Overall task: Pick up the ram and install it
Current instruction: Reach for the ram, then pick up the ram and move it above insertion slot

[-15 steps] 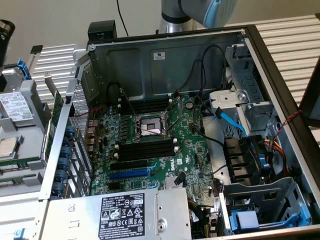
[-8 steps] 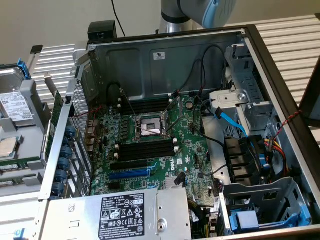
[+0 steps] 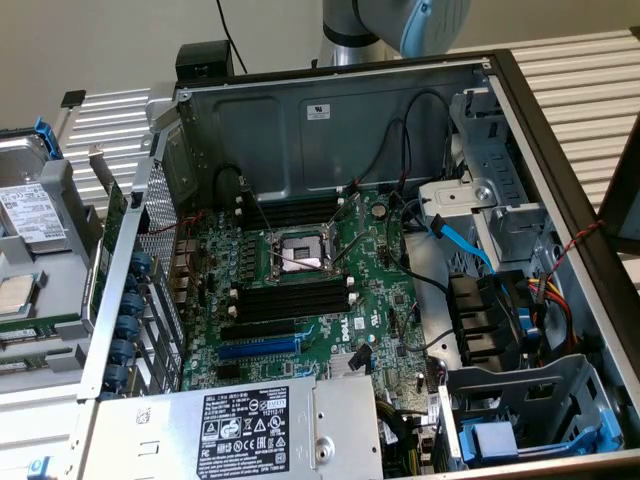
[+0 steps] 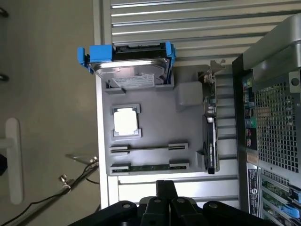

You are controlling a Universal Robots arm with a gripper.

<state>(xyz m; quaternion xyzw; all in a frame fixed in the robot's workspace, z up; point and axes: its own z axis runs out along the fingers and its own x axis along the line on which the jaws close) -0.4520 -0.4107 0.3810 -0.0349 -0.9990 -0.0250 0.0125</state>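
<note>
One ram (image 4: 149,167), a thin green stick, stands on its long edge in the outermost slot of the grey tray (image 4: 188,117), beside a second slot (image 4: 149,148), a square processor (image 4: 126,121) and a blue-framed hard drive (image 4: 131,70) in the same tray. In the exterior view that tray sits on the ribbed counter (image 3: 580,60) at nine o'clock from the open computer case (image 3: 330,110). The fingers (image 4: 165,188) hover clear of the ram, nearest its end of the tray, pressed together and holding nothing
</note>
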